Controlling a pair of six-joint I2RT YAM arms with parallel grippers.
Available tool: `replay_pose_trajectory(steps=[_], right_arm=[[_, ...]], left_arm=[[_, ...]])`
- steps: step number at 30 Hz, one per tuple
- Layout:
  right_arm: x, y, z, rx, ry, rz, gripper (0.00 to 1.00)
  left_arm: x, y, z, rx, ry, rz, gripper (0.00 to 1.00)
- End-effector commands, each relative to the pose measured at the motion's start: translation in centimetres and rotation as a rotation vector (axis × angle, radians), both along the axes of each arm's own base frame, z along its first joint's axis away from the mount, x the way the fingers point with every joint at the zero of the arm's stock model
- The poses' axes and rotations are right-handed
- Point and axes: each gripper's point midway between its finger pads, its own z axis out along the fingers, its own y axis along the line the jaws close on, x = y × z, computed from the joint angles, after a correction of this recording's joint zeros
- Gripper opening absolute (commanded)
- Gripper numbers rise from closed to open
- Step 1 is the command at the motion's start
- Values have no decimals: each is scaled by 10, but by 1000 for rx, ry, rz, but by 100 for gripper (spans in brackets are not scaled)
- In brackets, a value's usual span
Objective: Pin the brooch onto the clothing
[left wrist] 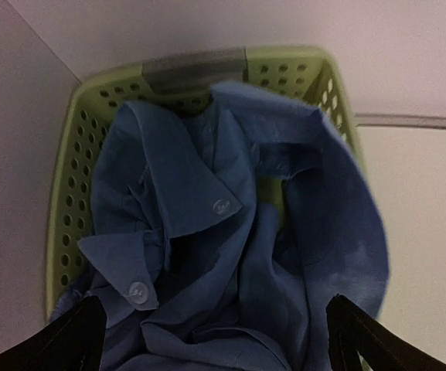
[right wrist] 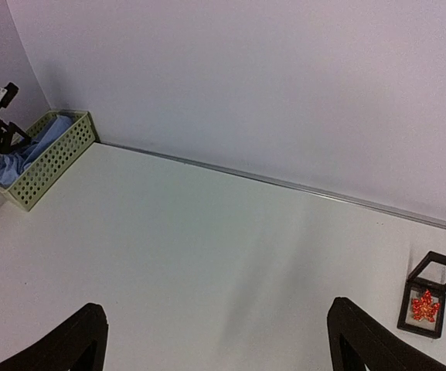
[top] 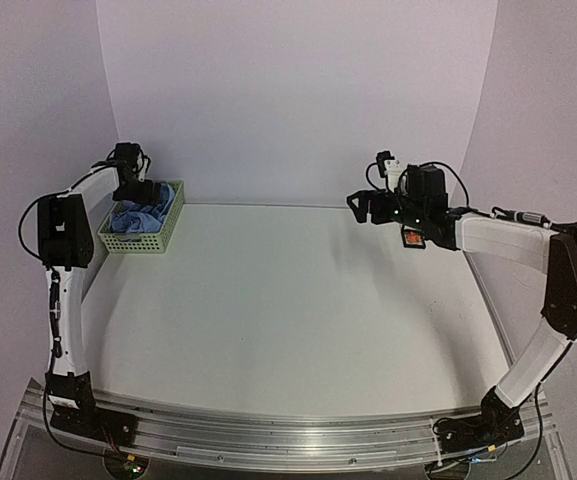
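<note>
At the near edge of the desk (top: pixel 288 330), the two arms rise from their shared rail (top: pixel 288 435) and lean away from each other, one to each far corner, a split that suits a job whose two parts lie well apart.

Toward the far-right corner, the right pincer (right wrist: pixel 216 328) hangs above the desk with its fingers spread wide and nothing between them. Just ahead and to its right sits a small black box (right wrist: pixel 412 292) with its lid propped up. The orange-red brooch (right wrist: pixel 424 306) lies flat inside, in plain sight and, by the look of it, ready to be lifted out from above. In the overhead view the box sits partly under this arm's wrist, so the reach to it appears short.

In the far-left corner, a pale green basket (left wrist: pixel 60 209) stands close to the side and back walls. The blue shirt (left wrist: pixel 230 255) is bunched inside it, collar and a buttoned flap turned upward and one fold spilling over the right rim. The left pincer (left wrist: pixel 216 332) hovers directly over the heap, its dark fingers parted to either side of the cloth and gripping nothing. It seems set to take a handful. The shirt probably has to come out and lie flat on the desk before the brooch can be pinned.
</note>
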Motion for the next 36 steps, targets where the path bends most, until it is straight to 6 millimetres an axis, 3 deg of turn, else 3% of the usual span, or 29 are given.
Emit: replay_pose_trajectory(steps=[1, 2, 5, 7, 11, 17, 24, 25, 29, 31, 34, 36], right_arm=[[-3, 13, 15, 23, -19, 37, 98], [-5, 14, 13, 24, -13, 39, 98], [-8, 16, 10, 38, 1, 43, 98], [-8, 17, 9, 45, 7, 41, 98], [-11, 18, 15, 50, -2, 43, 98], [-12, 21, 25, 57, -22, 52, 98], [-12, 37, 40, 82, -48, 105, 98], [-12, 40, 42, 86, -53, 111, 98], [-15, 48, 62, 118, -88, 131, 98], [-18, 54, 77, 137, -113, 145, 98], [-25, 62, 104, 180, -151, 170, 98], [-30, 67, 122, 228, -161, 190, 98]], left_arm=[[-10, 18, -51, 21, 134, 107, 100], [-8, 30, -57, 32, 123, 127, 100], [2, 34, -59, 50, 86, 127, 94], [7, 32, -55, 44, 65, 116, 79], [16, 34, -24, 56, -30, 118, 3], [18, 38, 64, 90, -254, 129, 0], [-2, 31, 179, 155, -523, 115, 0], [-6, 15, 195, 168, -561, 87, 0], [-30, -7, 265, 225, -727, 52, 0], [-47, -29, 299, 260, -816, -3, 0], [-91, -71, 368, 323, -993, -113, 0], [-121, -104, 398, 342, -1068, -195, 0]])
